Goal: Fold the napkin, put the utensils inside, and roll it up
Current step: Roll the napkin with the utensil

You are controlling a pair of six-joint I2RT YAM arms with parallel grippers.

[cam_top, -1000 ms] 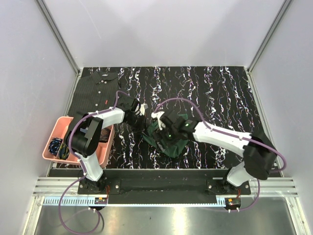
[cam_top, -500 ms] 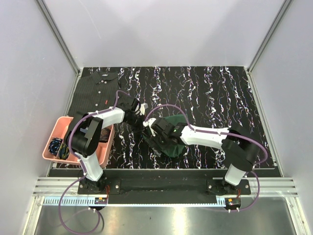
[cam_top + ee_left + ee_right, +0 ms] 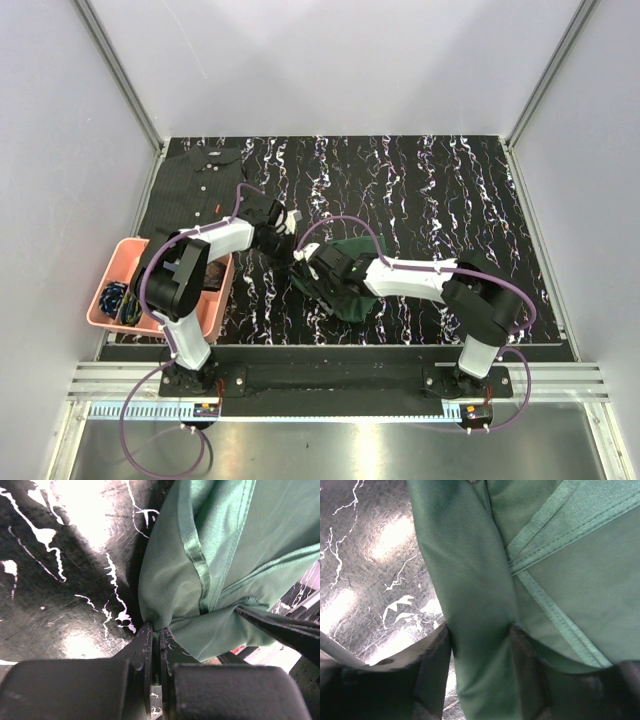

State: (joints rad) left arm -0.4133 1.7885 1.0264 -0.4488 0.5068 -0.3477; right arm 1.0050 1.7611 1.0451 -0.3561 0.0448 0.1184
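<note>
Dark green soft cloth napkin (image 3: 352, 296) sits bunched in the lower middle of the top view, on the black white-veined table (image 3: 450, 190). At the bottom of its wrist view we see the left gripper (image 3: 156, 631) squeezed narrow on a gathered edge of the cloth. The right gripper (image 3: 480, 655) grips a fold between its fingers (image 3: 432, 675). A pink plastic bin (image 3: 108, 270) sits at the left edge, well apart.

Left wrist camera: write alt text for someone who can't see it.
The left end effector is pinched shut on a bunched edge of the green napkin, whose hemmed folds fill the upper right. The black, white-veined table shows at left.
</note>
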